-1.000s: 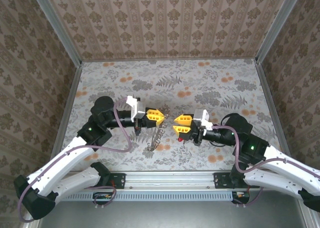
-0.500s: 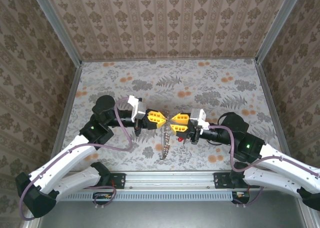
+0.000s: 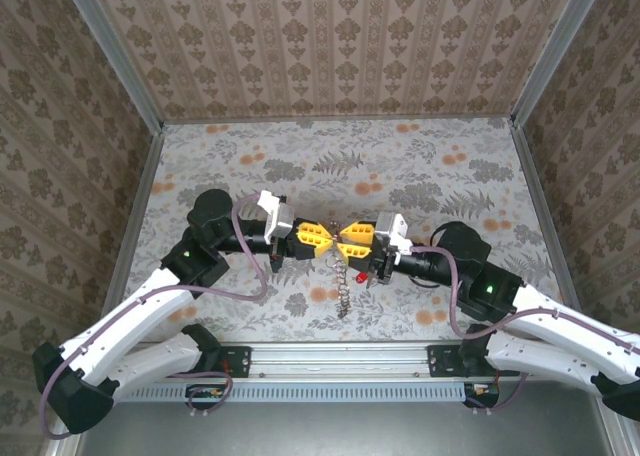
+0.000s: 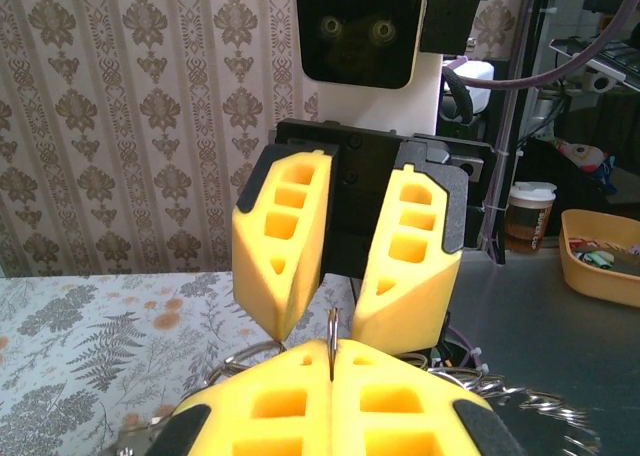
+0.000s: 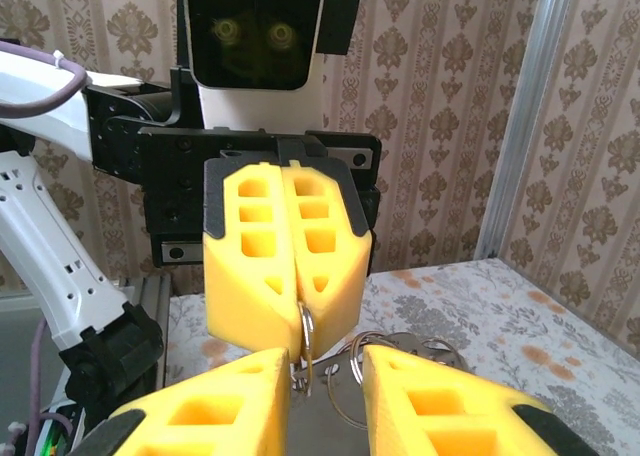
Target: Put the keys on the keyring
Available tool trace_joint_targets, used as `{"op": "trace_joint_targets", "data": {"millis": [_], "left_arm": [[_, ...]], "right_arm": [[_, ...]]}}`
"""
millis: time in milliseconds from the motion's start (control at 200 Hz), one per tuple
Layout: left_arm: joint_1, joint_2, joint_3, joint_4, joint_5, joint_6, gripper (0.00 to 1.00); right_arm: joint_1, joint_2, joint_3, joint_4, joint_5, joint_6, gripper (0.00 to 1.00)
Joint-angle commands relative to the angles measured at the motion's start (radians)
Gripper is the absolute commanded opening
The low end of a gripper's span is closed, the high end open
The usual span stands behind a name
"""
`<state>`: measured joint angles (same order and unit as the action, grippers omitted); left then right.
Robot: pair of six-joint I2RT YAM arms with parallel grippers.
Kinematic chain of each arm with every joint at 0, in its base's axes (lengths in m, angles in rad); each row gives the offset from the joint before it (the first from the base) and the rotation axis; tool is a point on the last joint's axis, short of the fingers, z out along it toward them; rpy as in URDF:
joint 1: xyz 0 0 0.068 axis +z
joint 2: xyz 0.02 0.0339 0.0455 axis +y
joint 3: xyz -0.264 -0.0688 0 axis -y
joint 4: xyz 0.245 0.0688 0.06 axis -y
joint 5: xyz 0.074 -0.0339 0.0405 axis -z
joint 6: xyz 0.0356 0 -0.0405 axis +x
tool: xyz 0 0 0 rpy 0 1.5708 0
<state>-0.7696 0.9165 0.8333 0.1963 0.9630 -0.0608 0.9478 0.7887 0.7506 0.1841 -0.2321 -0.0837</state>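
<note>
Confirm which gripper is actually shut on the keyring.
The left gripper: its yellow fingers are pressed together, pinching the keyring by a thin metal ring. The right gripper, facing it, has its fingers apart.

A lab test cell: wallpapered panels (image 3: 330, 46), aluminium rail (image 3: 340, 361) (cluttered bench (image 4: 530, 301) beyond)

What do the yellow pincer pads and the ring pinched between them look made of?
Pads: matte yellow with moulded hollow cells, probably plastic or firm foam; the look leaves it open. Ring: thin, silvery, glinting wire, probably steel.
</note>
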Motion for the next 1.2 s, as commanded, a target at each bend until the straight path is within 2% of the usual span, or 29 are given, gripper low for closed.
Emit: {"op": "trace_joint_targets", "data": {"millis": [0, 215, 340, 400, 510, 615, 685, 915, 1195], "left_arm": [[0.006, -0.008, 0.024, 0.071, 0.031, -0.025, 0.0], [0.006, -0.005, 0.026, 0.06, 0.024, -0.018, 0.0], [0.003, -0.001, 0.047, -0.029, -0.023, 0.029, 0.0], [-0.012, -0.001, 0.089, -0.168, -0.087, 0.105, 0.03], [-0.056, 0.003, 0.168, -0.423, -0.287, 0.249, 0.26], [-0.098, 0.022, 0.229, -0.583, -0.465, 0.33, 0.29], [-0.12, 0.034, 0.255, -0.642, -0.542, 0.358, 0.29], [-0.136, 0.053, 0.294, -0.697, -0.601, 0.387, 0.29], [-0.137, 0.079, 0.316, -0.719, -0.589, 0.403, 0.28]], "right_arm": [[-0.009, 0.004, 0.015, 0.027, 0.009, -0.002, 0.25], [-0.014, 0.005, 0.02, 0.015, -0.014, -0.011, 0.0], [-0.015, 0.0, 0.034, -0.01, -0.026, -0.031, 0.0], [-0.015, 0.001, 0.055, -0.051, -0.011, -0.05, 0.0], [-0.014, 0.025, 0.143, -0.209, 0.056, -0.095, 0.0], [-0.015, 0.08, 0.245, -0.378, 0.126, -0.122, 0.0], [-0.016, 0.13, 0.315, -0.489, 0.157, -0.128, 0.0], [-0.015, 0.273, 0.508, -0.768, 0.21, -0.131, 0.0], [-0.012, 0.318, 0.582, -0.853, 0.198, -0.161, 0.0]]}}
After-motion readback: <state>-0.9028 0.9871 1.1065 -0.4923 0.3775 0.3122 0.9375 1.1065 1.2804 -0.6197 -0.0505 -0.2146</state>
